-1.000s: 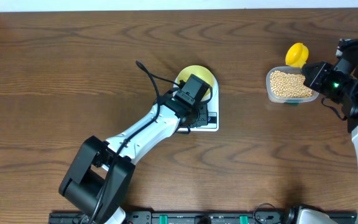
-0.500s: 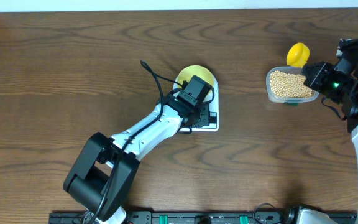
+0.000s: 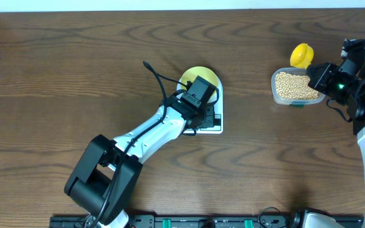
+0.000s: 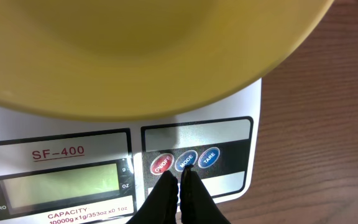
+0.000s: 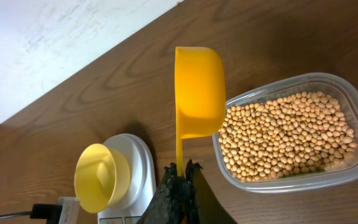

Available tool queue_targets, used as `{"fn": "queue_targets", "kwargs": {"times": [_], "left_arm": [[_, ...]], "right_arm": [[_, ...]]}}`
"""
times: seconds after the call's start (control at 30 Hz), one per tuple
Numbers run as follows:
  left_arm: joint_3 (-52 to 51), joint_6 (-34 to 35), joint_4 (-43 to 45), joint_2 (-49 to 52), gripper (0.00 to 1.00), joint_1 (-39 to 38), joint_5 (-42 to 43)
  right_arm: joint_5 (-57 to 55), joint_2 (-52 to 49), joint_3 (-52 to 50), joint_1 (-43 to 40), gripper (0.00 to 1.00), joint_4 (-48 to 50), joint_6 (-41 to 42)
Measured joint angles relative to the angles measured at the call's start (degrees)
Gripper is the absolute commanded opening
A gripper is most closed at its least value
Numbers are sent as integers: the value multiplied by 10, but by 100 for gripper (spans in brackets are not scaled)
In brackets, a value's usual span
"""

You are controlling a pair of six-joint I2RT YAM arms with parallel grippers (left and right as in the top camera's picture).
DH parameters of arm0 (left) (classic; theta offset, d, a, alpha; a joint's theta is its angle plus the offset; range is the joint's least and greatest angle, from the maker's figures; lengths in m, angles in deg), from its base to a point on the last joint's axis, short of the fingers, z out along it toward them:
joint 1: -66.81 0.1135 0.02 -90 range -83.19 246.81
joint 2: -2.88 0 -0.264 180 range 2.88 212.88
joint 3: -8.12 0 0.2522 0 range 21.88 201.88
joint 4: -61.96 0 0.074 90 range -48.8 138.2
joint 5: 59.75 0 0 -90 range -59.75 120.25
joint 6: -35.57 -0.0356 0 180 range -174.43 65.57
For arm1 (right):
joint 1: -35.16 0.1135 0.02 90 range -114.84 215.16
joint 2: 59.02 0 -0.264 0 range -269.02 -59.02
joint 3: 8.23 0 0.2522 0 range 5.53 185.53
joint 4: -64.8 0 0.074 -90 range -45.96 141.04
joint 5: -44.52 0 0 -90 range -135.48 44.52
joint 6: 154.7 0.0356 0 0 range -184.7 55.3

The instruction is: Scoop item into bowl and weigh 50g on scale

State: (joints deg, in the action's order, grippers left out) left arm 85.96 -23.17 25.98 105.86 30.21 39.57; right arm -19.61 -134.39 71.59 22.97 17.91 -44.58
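Note:
The pale yellow-green bowl (image 3: 203, 77) stands empty on the white scale (image 3: 215, 126) at mid-table; both also show in the left wrist view, bowl (image 4: 135, 50) and scale (image 4: 241, 112). My left gripper (image 4: 180, 174) is shut, its tips at the scale's blue middle button; the display is blank. My right gripper (image 5: 180, 168) is shut on the handle of the bright yellow scoop (image 5: 197, 90), held empty beside the clear tub of tan beans (image 5: 284, 137). In the overhead view the scoop (image 3: 302, 55) is just behind the tub of beans (image 3: 293, 85).
The brown wooden table (image 3: 75, 76) ends at a white wall along the far edge. A black cable (image 3: 154, 79) loops off the left arm beside the bowl. The bowl (image 5: 101, 177) and scale (image 5: 142, 155) lie left of the scoop in the right wrist view.
The left arm shifted slightly between one second and half a second ago, then held still. The right arm and scoop barely moved.

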Motion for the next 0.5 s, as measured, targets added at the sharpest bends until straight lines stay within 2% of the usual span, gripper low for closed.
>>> {"fn": "queue_targets", "kwargs": {"times": [0.5], "left_arm": [[0,0,2,34,7,0,3]], "right_arm": [[0,0,0,0,1,0,-5]]}}
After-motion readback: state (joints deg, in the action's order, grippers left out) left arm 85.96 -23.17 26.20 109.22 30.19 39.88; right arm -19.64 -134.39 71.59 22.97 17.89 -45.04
